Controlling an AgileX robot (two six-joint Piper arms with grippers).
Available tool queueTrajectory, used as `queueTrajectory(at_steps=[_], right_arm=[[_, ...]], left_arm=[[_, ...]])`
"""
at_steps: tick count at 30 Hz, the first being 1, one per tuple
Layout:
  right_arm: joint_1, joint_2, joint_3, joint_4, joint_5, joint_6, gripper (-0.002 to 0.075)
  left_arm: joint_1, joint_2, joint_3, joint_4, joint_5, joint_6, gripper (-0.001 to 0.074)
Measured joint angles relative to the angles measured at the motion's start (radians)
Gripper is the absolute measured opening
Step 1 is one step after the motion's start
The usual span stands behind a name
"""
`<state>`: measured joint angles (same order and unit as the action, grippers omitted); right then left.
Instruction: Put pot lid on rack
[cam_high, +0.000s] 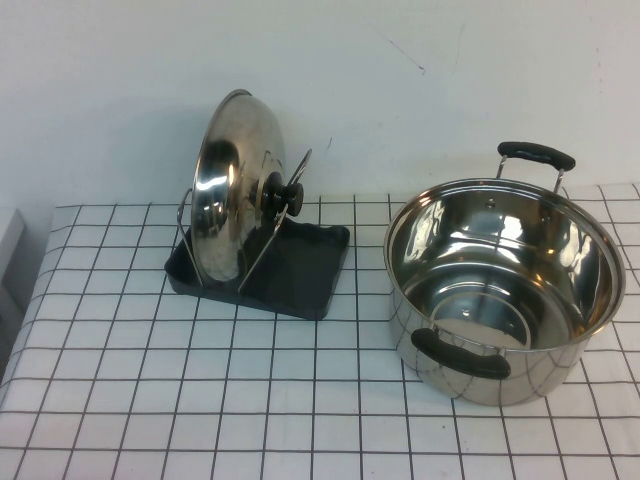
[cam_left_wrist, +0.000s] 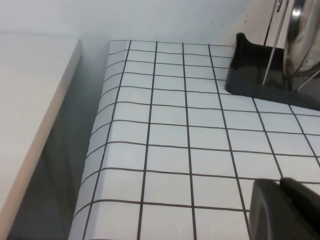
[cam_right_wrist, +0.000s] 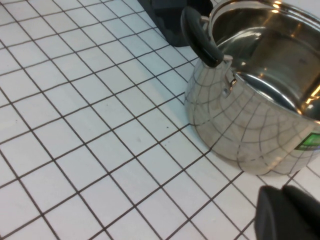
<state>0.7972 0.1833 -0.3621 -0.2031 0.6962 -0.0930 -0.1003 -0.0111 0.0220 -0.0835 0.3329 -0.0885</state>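
A plain white wall stands behind a table covered in a white cloth with a black grid of squares. Towards the back left of it sits the rack, a dark grey plastic tray with thin wire loops rising from it. The pot lid stands on edge in those loops, nearly upright and leaning slightly, its shiny domed face towards the right and its black knob pointing right, out over the tray's bare floor. The lid's lower rim is down inside the tray between the wires.

To the right, well apart from the rack, stands the deep steel pot, uncovered, with one black handle facing the front edge of the table and the other at the back by the wall.

Neither arm shows in the high view. The left gripper appears only as a dark tip at the edge of its wrist view, hanging over bare cloth near the table's left edge, with the rack's corner and a slice of the lid further off; its jaws are closed and hold nothing. The right gripper is likewise a dark tip in its own wrist view, just beside the pot's mirrored wall, closed and empty
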Motion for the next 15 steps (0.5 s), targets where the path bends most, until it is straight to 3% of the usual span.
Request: queueTrajectory(at_steps=[5, 11, 15], right_arm=[[-0.091, -0.043, 0.043, -0.051, -0.091, -0.017, -0.0003], [-0.356, -0.086, 0.170, -0.095, -0.356, -0.023, -0.0003], [-0.549, -0.099, 0.213, -0.100, -0.408, -0.023, -0.0003]], left_arm=[[0.000, 0.000, 0.000, 0.000, 0.000, 0.000, -0.0001], [0.000, 0.000, 0.000, 0.000, 0.000, 0.000, -0.0001], [0.000, 0.000, 0.000, 0.000, 0.001, 0.000, -0.0001]])
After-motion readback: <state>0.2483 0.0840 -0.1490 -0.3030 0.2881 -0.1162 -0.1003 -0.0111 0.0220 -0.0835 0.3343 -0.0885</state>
